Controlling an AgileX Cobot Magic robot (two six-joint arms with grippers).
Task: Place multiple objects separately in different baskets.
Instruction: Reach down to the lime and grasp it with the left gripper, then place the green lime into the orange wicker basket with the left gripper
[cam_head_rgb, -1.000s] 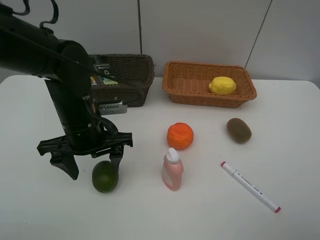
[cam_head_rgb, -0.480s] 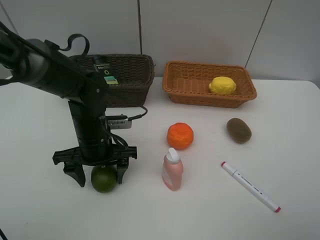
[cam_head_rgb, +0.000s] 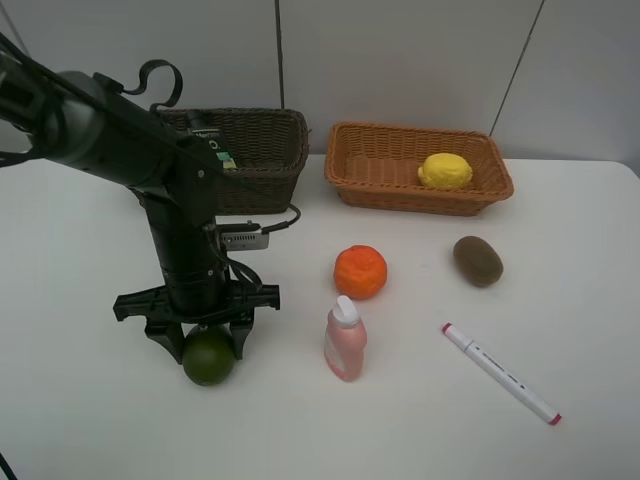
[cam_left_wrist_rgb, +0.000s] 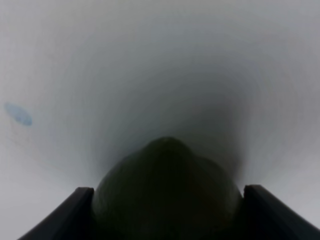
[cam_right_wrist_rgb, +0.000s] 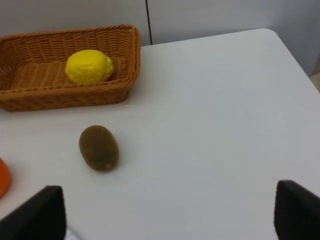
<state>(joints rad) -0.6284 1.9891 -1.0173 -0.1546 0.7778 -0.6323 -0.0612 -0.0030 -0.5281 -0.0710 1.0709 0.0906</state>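
Nearest on the left of the white table (cam_head_rgb: 90, 420), my left gripper (cam_head_rgb: 203, 345) has just come down over the dark green lime (cam_head_rgb: 210, 362). A second ago its fingers stood wide apart, left of the fruit and a little farther back; now they are drawn in so that one dark finger (cam_left_wrist_rgb: 70, 220) sits against each flank of the lime, which fills the space between them in my left wrist view. I judge that I have a grip on it, though the lime is still resting on the table, so the lift has not begun. Just right of it the small pink bottle (cam_head_rgb: 345, 345) stands upright and untouched, and over at the near right the marker (cam_head_rgb: 500, 373) lies slantwise on the table. Farther back, the orange (cam_head_rgb: 360, 272) sits near the middle and the kiwi (cam_head_rgb: 478, 260) to its right, both loose on the table. My right gripper (cam_right_wrist_rgb: 170, 215) hangs with its fingers spread wide and nothing between them, looking past the kiwi toward the far edge. At the back, the light orange-tan basket (cam_head_rgb: 420, 195) on the right already holds the lemon (cam_head_rgb: 445, 170), while the dark brown basket (cam_head_rgb: 265, 150) on the left is partly hidden behind my arm. With the lime in my fingers, the next step looks like raising it and carrying it right and far, probably to join the lemon.
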